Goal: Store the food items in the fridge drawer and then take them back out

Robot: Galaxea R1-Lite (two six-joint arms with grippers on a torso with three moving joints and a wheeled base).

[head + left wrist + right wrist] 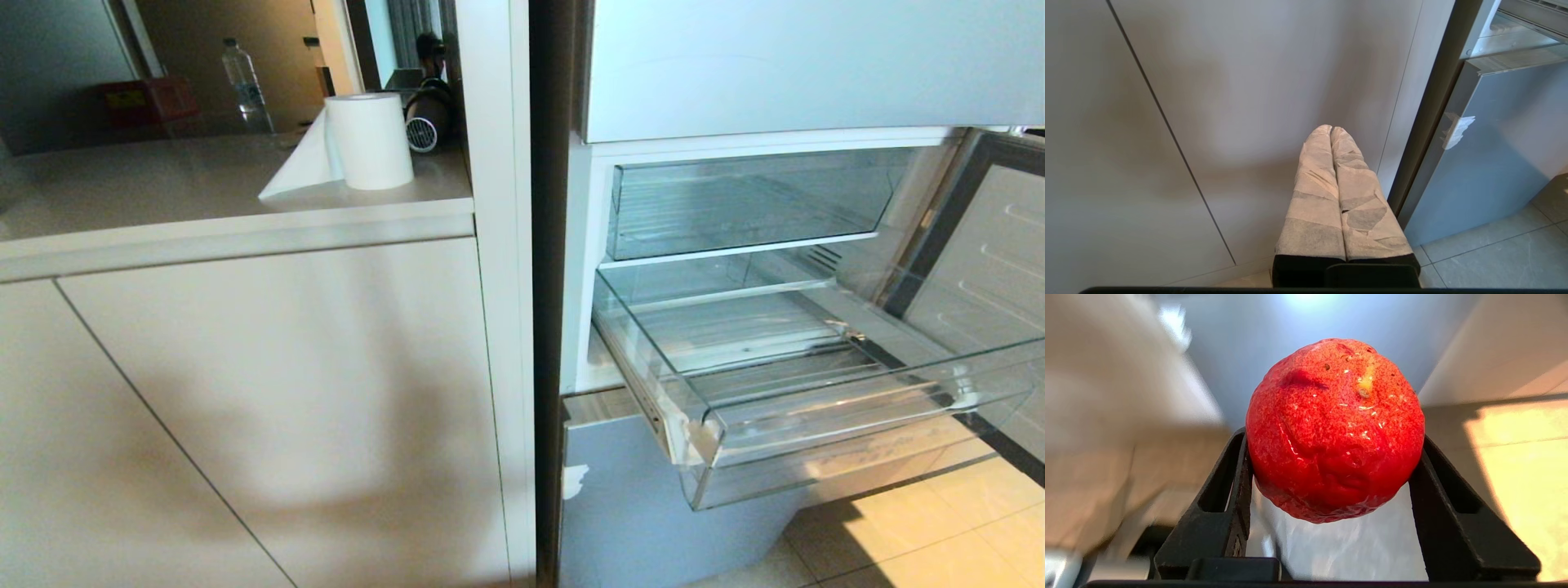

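Now clamped in the right gripper [1333,457]: glossy red fruit [1335,428], pinched between both black fingers [1233,490], away from the fridge.

Pulled out and holding no food in the head view: wide clear fridge drawer [816,441], ribbed floor showing, below a shallower clear drawer [735,204] pushed in. Parked low before the pale cabinet front [1208,102]: left gripper [1331,132], taped fingers pressed together, beside the fridge's lower door [1486,155]. Standing on the tabletop [163,184] left of the fridge: paper roll [369,139], water bottle [243,82] farther back. Second fruit nowhere visible.
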